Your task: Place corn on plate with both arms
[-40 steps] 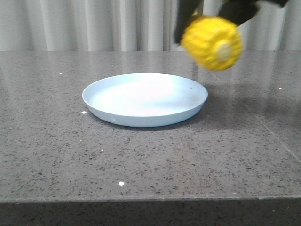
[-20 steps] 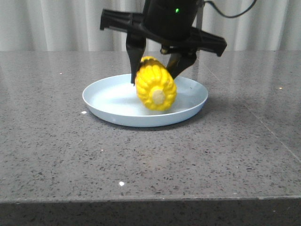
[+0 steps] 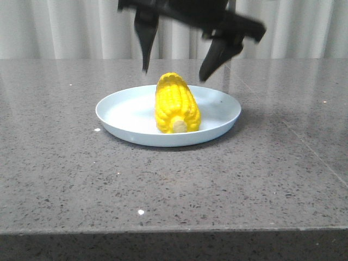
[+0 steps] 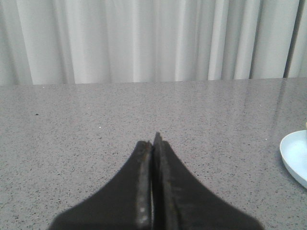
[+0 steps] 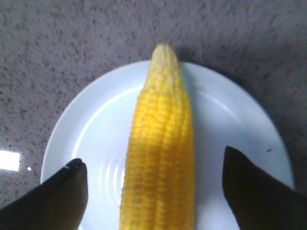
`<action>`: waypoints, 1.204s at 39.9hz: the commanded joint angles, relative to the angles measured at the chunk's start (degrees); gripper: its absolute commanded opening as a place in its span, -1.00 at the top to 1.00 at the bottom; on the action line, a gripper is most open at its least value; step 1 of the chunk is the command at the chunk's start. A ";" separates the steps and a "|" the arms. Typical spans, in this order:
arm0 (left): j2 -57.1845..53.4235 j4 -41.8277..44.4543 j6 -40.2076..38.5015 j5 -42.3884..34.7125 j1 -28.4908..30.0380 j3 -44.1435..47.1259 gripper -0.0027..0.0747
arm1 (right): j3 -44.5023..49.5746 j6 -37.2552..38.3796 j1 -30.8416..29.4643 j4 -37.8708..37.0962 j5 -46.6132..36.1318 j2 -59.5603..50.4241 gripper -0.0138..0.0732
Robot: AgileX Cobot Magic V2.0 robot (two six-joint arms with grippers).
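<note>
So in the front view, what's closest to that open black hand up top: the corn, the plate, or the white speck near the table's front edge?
1. The corn, lying directly under the right hand.
2. The plate, lower still, beneath the corn.
3. The white speck, far forward near the table's front edge.

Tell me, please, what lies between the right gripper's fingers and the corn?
Nothing: in the front view the open right gripper hangs above the corn, clear air between.
</note>
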 commanded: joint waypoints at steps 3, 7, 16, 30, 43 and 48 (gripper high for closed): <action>0.69 -0.06 0.31 -4.69 0.11 -1.53 0.98 | -2.77 -3.58 -4.95 -2.50 1.68 -8.17 -0.57; 0.69 -0.06 0.31 -4.69 0.11 -1.53 0.98 | -2.77 -10.30 -8.62 0.11 4.35 -11.06 -0.13; 0.69 -0.06 0.31 -4.69 0.11 -1.53 0.98 | -2.05 -21.65 -17.41 7.29 10.67 -15.66 0.63; 0.69 -0.06 0.31 -4.69 0.11 -1.53 0.98 | 14.41 -29.32 -26.65 7.29 9.62 -29.05 0.96; 0.69 -0.06 0.31 -4.69 0.11 -1.53 0.98 | 41.35 -32.31 -26.58 5.98 -8.38 -54.34 0.96; 0.69 -0.06 0.31 -4.69 0.11 -1.53 0.98 | 51.26 -32.31 -26.58 2.33 -16.19 -67.02 0.96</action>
